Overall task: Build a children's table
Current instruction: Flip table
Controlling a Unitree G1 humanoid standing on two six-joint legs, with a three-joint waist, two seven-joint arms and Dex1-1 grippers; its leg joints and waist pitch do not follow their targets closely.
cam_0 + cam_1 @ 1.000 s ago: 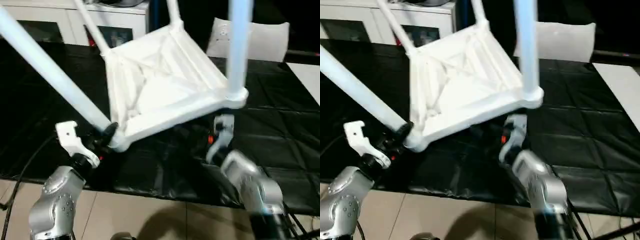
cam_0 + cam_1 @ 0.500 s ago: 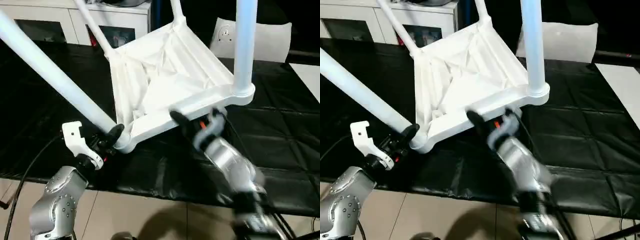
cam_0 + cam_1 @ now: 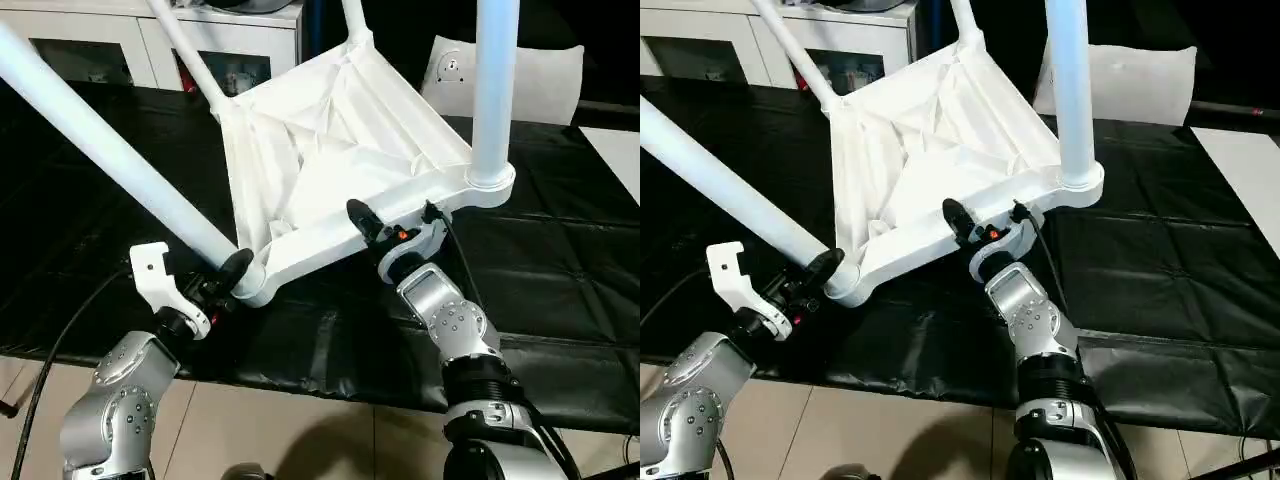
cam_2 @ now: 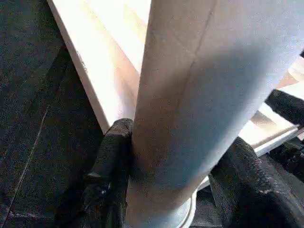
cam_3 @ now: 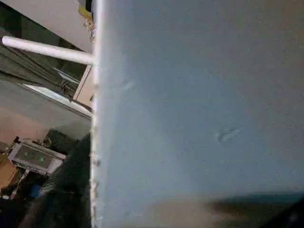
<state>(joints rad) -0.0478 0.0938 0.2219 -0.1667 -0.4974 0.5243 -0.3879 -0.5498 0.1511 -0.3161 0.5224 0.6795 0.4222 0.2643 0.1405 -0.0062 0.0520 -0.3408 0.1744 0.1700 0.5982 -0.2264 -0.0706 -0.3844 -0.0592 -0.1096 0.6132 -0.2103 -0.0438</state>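
Since a second ago the right arm has slid over from under the tilted tabletop's near right corner, and the right gripper (image 3: 392, 222) now sits at the near rim of the children's table (image 3: 340, 140), its black fingers (image 3: 358, 214) straddling the rim's edge between the two near corner sockets. Its jaws were wider a moment ago and are narrowing around that rim; whether they already press on it I cannot tell. The right wrist view looks flat against a pale plastic surface, with a white leg (image 5: 47, 49) crossing beyond it.

Nearest the robot, both silver forearms rise from the bottom edge over a tan floor (image 3: 300, 430). The left gripper (image 3: 222, 276) has not moved: its jaws stand half wide, clamped on the base of the near left leg (image 3: 110, 160) just above its round socket. In the left wrist view the black fingers (image 4: 111, 156) press either side of that leg.

Beyond the grippers, the children's table is held upside down and tipped, its ribbed underside facing the camera and its far side higher than the near one. All four legs are seated in the corner sockets and point up and outward. It hangs above the black-covered table (image 3: 560, 240). Farther back stand a white cabinet with glass doors (image 3: 110, 50) and a white panel (image 3: 545, 75).
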